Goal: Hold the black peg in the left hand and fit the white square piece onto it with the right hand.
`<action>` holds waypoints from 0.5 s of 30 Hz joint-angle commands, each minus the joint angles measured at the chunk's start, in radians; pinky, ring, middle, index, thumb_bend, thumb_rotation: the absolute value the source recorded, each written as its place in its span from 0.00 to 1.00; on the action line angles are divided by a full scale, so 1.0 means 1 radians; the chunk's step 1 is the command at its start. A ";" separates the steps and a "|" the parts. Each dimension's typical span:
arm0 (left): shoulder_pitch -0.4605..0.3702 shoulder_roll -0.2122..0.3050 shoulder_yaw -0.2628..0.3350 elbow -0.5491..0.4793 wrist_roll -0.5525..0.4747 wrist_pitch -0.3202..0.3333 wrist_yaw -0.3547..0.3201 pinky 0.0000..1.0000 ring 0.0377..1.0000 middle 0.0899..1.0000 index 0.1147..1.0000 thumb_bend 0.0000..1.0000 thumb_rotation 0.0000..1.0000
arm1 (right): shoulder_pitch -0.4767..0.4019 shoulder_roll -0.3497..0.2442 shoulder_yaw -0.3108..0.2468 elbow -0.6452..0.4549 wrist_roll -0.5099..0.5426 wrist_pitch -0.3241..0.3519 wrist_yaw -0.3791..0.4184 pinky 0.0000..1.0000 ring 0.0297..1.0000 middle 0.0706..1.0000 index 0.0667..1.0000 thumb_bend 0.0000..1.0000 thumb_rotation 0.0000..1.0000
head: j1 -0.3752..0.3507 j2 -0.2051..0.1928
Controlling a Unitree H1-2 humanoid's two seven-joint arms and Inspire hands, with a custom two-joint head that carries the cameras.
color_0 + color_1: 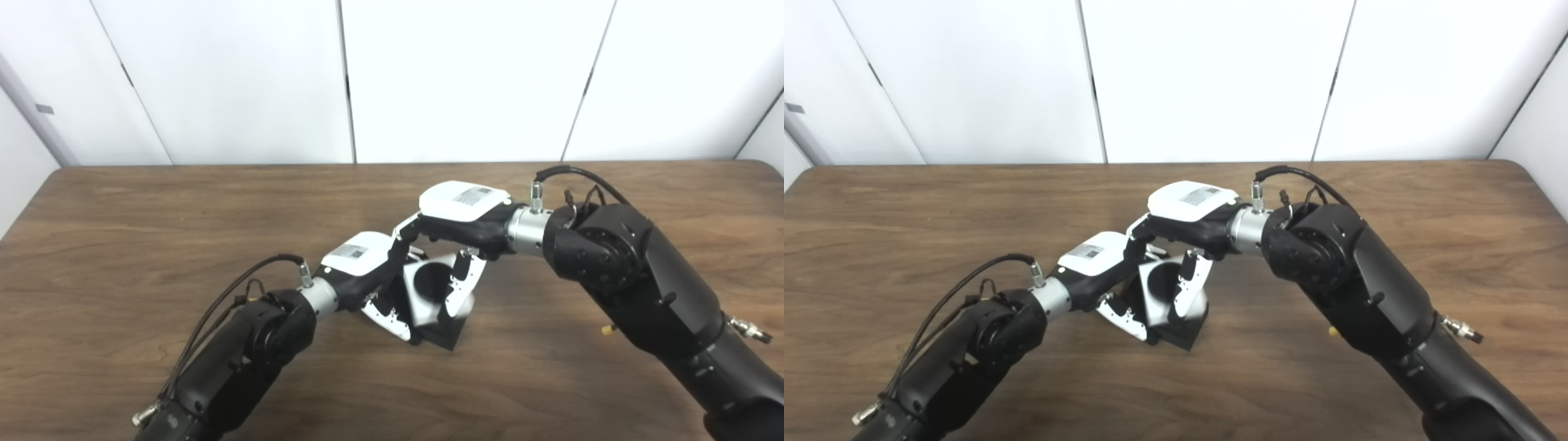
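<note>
A: Where is the white square piece?

B: At the middle of the wooden surface, between the two hands; it is tilted, its face with a round dark opening turned up toward the cameras; the black peg shows as a dark block just below it, at its five o'clock, its lower corner touching or nearly touching the wood.

A: And the right hand?

B: It comes in from three o'clock, its white back plate upward; its fingers reach down over the right side of the white piece and are closed around it.

A: The left hand?

B: It comes from seven o'clock, just beside the right hand at its lower left; its fingers curl under the left and lower edge of the pieces, pressed to the black part; it appears to grip the peg, though the contact is partly hidden.

A: Is the piece seated on the peg?

B: I cannot tell; the fingers cover the joint.
</note>
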 commanded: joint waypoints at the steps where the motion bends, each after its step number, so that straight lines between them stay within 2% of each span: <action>1: 0.021 0.007 -0.031 0.032 0.027 0.040 -0.073 0.85 0.88 0.85 0.42 0.53 0.07 | -0.020 -0.009 0.010 0.003 0.008 0.004 0.030 0.65 0.79 0.81 0.74 0.97 0.29 | -0.002 0.003; 15: 0.017 0.008 -0.032 0.034 0.028 0.041 -0.073 0.85 0.88 0.85 0.42 0.53 0.07 | -0.022 -0.018 0.004 0.000 0.015 0.010 0.032 0.66 0.79 0.82 0.73 0.96 0.28 | -0.003 0.004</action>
